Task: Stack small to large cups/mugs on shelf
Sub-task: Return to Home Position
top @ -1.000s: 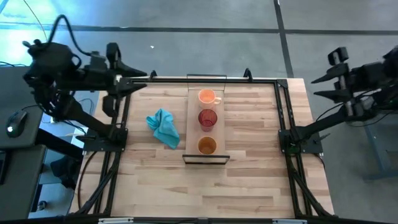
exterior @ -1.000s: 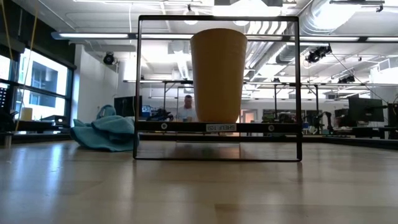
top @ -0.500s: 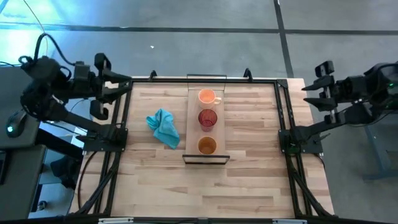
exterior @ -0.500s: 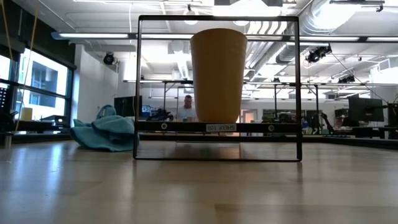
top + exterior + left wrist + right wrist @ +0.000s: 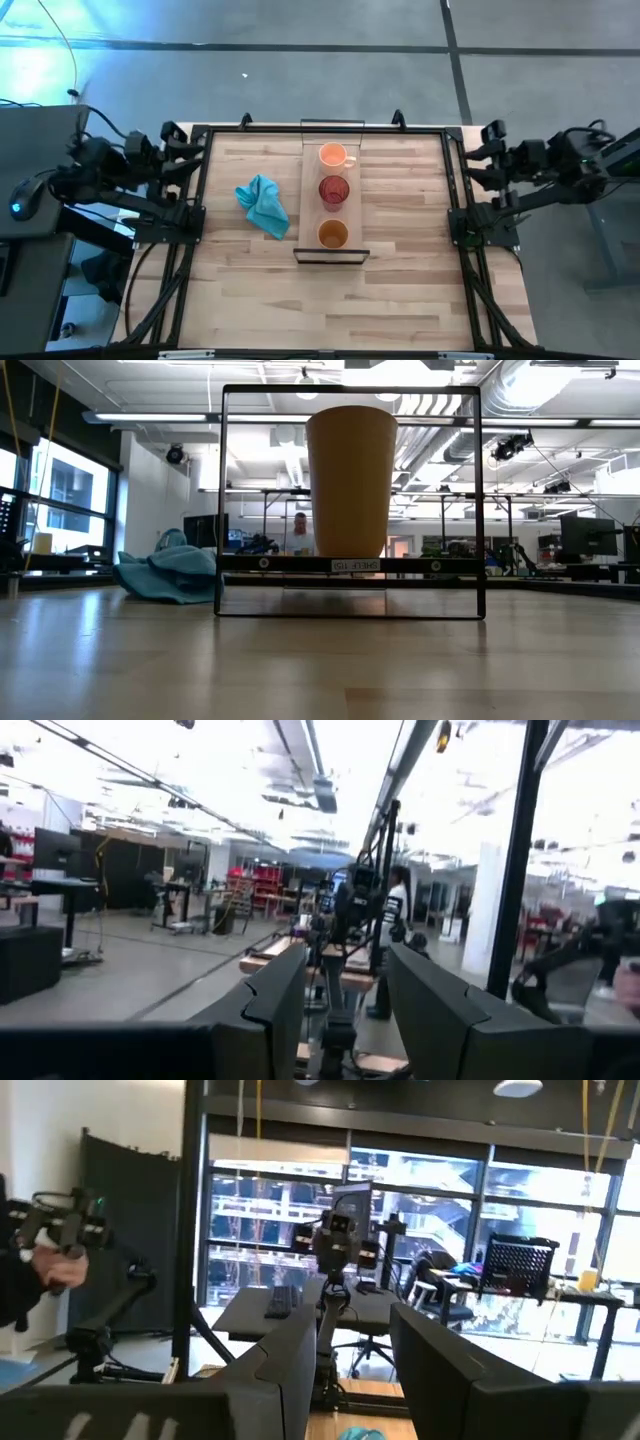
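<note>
Three cups stand in a row on the shelf [image 5: 311, 215] at mid-table. The pale orange mug [image 5: 333, 155] is at the far end, the dark red cup [image 5: 333, 190] in the middle, the amber-brown cup [image 5: 332, 234] nearest. In the low view the amber-brown cup [image 5: 350, 480] hides the other two, standing behind the shelf's dark frame [image 5: 350, 565]. My left gripper [image 5: 186, 150] is open at the table's far left corner. My right gripper [image 5: 482, 152] is open at the far right edge. Both are far from the cups, and each wrist view shows only the left gripper [image 5: 347, 960] or the right gripper [image 5: 352, 1320] and the room.
A crumpled teal cloth [image 5: 263, 205] lies on the table left of the shelf, also in the low view as the teal cloth [image 5: 170, 575]. Dark metal rails [image 5: 195, 200] run along the table's left, right and far edges. People show in the room beyond.
Both arms have folded down and are still moving at the table's sides. The left gripper has drawn back toward the left edge, and the right gripper has come in toward the right edge. The cups, shelf and cloth have kept still.
</note>
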Tool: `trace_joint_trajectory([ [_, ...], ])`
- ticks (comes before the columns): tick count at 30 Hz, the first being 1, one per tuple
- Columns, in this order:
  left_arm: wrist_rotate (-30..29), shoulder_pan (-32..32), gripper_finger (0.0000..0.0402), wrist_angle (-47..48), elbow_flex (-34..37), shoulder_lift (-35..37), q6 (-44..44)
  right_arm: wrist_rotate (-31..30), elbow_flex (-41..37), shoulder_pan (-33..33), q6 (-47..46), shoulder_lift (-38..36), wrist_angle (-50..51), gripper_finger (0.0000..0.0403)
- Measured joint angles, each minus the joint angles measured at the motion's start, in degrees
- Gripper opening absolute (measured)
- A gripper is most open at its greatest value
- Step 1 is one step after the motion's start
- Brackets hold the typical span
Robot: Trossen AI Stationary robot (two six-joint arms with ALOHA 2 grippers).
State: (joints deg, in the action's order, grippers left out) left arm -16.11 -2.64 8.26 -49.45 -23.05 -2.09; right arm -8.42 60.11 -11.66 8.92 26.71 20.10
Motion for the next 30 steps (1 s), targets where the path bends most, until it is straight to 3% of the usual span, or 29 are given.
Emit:
trace_joint_trajectory([
  [8,-0.1,0.0,0.0131,-9.4,12.6,7.0,-2.5,-0.7,-11.3,0.0,-4.7,-4.8,-7.4,0.0124],
  [21,0.0,0.0,0.0131,-12.3,19.6,8.7,-5.7,-2.5,-31.2,0.0,-13.2,-12.5,-19.9,0.0123],
  [30,1.1,0.0,0.0131,-22.8,29.8,13.5,-7.4,-2.5,-39.3,0.0,-17.7,-16.2,-25.1,0.0123],
])
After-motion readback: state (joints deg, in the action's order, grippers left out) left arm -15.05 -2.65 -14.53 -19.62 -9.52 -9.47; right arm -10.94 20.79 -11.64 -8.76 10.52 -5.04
